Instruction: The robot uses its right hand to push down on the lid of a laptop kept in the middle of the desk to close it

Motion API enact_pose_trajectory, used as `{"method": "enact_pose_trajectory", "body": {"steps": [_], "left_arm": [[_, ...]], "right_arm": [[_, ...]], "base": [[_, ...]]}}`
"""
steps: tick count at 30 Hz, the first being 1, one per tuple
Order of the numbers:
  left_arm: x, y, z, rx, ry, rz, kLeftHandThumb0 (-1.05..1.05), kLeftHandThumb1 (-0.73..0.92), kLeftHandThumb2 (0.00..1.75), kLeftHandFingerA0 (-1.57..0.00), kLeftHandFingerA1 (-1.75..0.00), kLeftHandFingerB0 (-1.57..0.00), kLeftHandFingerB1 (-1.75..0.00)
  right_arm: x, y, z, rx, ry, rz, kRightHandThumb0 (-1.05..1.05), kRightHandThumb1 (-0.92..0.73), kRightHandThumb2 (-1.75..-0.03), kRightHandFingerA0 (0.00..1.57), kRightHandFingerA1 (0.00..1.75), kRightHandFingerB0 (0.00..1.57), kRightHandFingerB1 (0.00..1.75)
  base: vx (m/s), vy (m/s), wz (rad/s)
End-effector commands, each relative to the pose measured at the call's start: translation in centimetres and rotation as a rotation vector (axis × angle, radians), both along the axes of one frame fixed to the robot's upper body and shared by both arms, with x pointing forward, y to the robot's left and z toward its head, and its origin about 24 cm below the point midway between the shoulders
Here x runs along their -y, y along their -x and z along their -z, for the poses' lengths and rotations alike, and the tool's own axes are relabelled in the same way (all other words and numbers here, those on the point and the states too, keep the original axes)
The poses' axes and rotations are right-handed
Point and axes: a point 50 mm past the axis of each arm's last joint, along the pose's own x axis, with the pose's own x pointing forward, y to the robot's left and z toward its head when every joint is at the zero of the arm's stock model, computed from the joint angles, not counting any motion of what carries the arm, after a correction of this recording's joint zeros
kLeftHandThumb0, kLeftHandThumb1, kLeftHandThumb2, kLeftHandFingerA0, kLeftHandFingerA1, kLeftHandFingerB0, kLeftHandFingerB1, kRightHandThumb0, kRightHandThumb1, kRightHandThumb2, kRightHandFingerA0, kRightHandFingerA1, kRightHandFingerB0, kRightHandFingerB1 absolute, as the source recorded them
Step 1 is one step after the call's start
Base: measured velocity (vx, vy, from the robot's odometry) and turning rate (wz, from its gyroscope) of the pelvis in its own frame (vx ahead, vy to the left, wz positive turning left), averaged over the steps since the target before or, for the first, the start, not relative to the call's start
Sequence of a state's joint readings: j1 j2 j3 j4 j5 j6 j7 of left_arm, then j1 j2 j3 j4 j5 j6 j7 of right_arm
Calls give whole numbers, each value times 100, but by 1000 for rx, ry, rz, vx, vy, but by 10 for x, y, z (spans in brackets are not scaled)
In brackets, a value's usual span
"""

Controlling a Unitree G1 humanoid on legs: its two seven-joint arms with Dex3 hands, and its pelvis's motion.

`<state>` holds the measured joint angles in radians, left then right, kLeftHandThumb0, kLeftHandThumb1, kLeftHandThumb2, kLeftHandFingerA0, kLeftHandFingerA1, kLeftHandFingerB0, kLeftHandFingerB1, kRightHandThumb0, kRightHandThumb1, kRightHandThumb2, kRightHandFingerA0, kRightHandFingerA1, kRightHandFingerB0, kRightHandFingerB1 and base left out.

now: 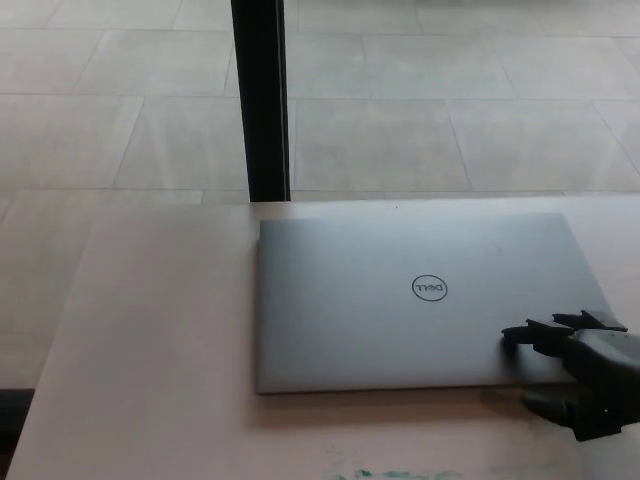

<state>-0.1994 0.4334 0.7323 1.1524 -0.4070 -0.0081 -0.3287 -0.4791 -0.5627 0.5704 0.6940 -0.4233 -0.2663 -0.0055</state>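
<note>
Laptop (420,300) lies fully closed on the desk (150,330). Right hand (585,375) rests at its front right corner, fingers (535,333) spread, gripping nothing.

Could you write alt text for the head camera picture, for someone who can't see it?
A closed grey laptop with a round logo lies flat on a pale desk. The robot's black right hand rests at its near right corner. A black post stands behind.
</note>
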Motion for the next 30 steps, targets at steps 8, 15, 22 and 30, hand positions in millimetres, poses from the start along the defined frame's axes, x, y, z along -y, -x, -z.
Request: {"method": "enact_pose_trajectory", "body": {"steps": [8,15,22,30], "left_arm": [[-7,2,-6,10,-18,-3,-105,83,72,-28,-44,-24,-34],[-6,4,-4,1,-16,-9,-105,58,113,-25,-51,-20,-42],[-6,5,-3,-4,-18,-10,-105,83,77,-29,-42,-24,-34],[-9,8,-4,-4,-14,-29,-105,84,72,-31,-44,-26,-34]], "right_arm": [[39,18,6,-140,22,102,-76,-92,-70,27,47,28,33],[48,1,-57,55,-169,119,-74,-90,-67,43,48,36,35],[91,9,-113,184,-592,310,-71,-90,-67,40,47,37,34],[193,74,-142,611,-1077,723,-81,-87,-67,57,53,48,37]], "base": [[0,0,0],[0,0,0],[0,0,0],[0,0,0]]}}
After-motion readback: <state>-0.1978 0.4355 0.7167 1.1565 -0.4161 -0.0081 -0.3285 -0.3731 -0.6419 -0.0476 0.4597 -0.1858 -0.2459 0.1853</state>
